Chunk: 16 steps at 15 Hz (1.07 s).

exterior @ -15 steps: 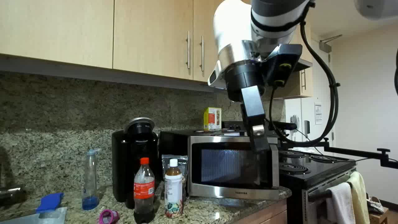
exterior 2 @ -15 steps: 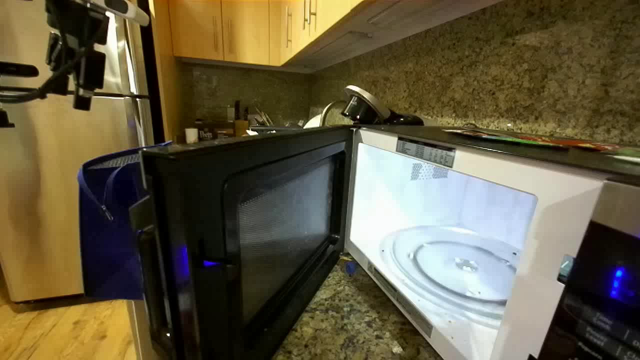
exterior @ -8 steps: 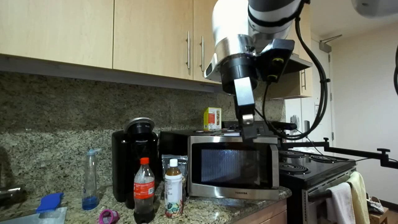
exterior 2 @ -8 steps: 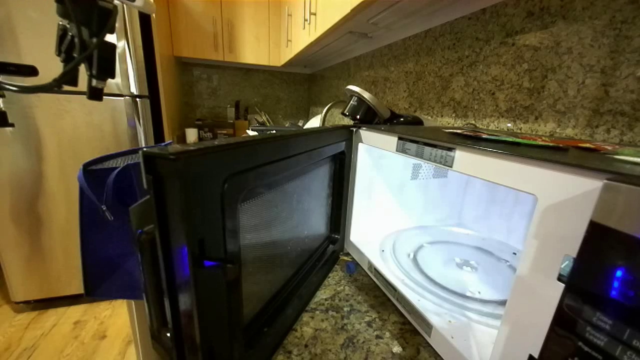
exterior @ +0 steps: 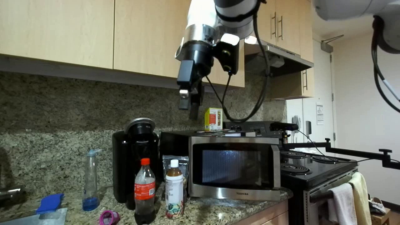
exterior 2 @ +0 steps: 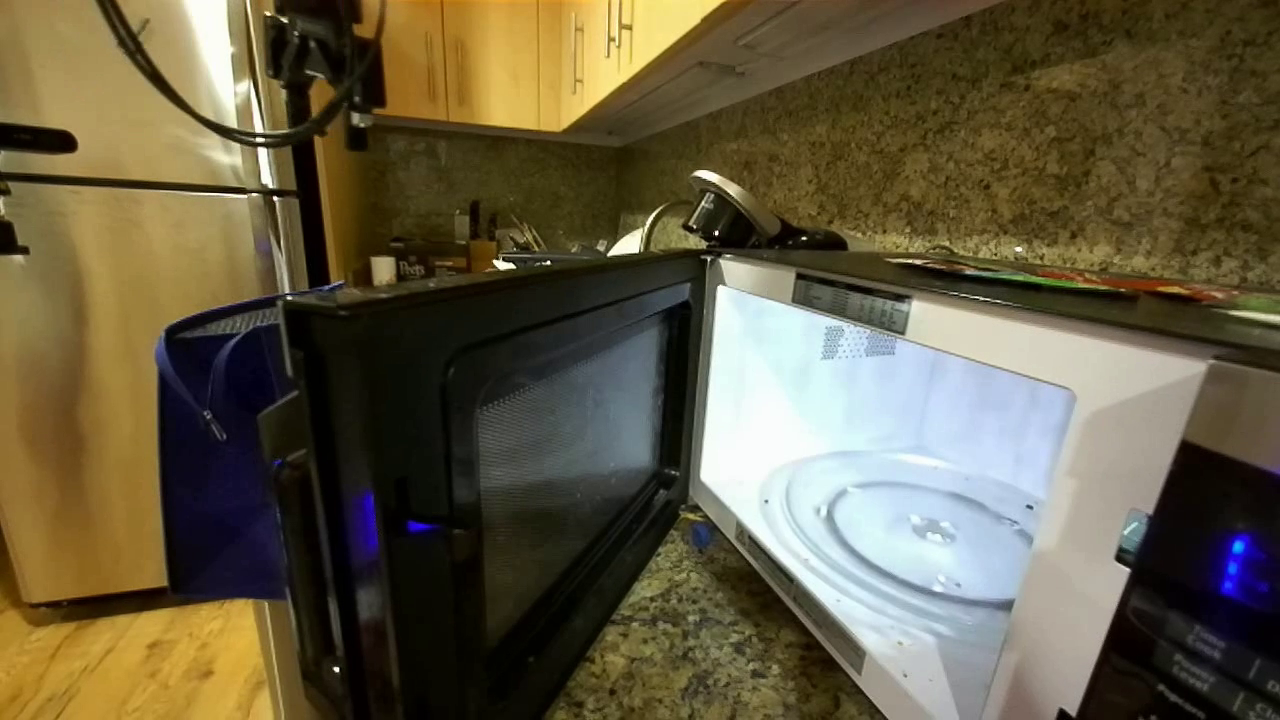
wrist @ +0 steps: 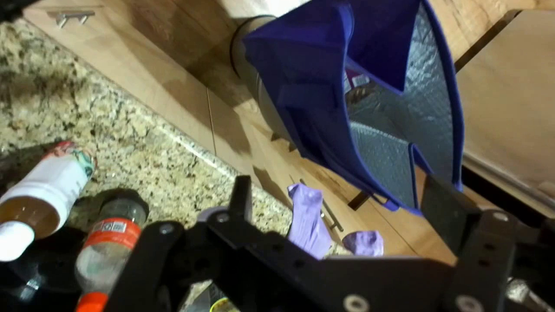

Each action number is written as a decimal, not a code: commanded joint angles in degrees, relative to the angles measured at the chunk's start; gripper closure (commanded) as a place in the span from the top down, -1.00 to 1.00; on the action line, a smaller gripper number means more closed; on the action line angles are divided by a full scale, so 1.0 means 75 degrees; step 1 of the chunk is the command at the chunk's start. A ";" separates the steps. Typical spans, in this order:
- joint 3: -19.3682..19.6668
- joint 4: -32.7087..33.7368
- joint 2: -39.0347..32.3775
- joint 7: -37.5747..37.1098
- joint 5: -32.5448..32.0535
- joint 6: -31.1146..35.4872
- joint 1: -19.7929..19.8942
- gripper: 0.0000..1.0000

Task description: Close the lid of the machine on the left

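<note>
The machine, a tall black coffee maker (exterior: 122,162), stands on the counter left of the microwave in an exterior view. Its lid (exterior: 140,126) is tilted up, with a silver rim. The raised lid (exterior 2: 735,215) also shows in an exterior view behind the microwave, which hides most of the machine's body. My gripper (exterior: 189,111) hangs above the microwave's left part, right of the lid and higher, apart from it. In the wrist view my gripper (wrist: 342,193) has its fingers wide apart with nothing between them. The lid is not recognisable in the wrist view.
The microwave (exterior: 234,193) stands with its door (exterior 2: 480,330) swung open. A red-capped bottle (exterior: 145,190) and a white-capped bottle (exterior: 174,190) stand before the machine. Upper cabinets (exterior: 153,37) overhang. A blue bag (wrist: 303,108) and purple cloth-like pieces (wrist: 308,221) show below my gripper.
My gripper has moved left and up, from before the microwave door to above the microwave, and has turned so both fingers show. The lid and bottles have not moved.
</note>
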<state>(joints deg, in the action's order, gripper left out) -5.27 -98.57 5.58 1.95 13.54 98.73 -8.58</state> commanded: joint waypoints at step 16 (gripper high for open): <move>0.0704 0.4838 -0.3471 -0.2802 -0.2799 0.2346 -0.0029 1.00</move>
<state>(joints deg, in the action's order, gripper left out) -1.34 -67.73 -16.11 -15.47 -5.11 116.58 -8.62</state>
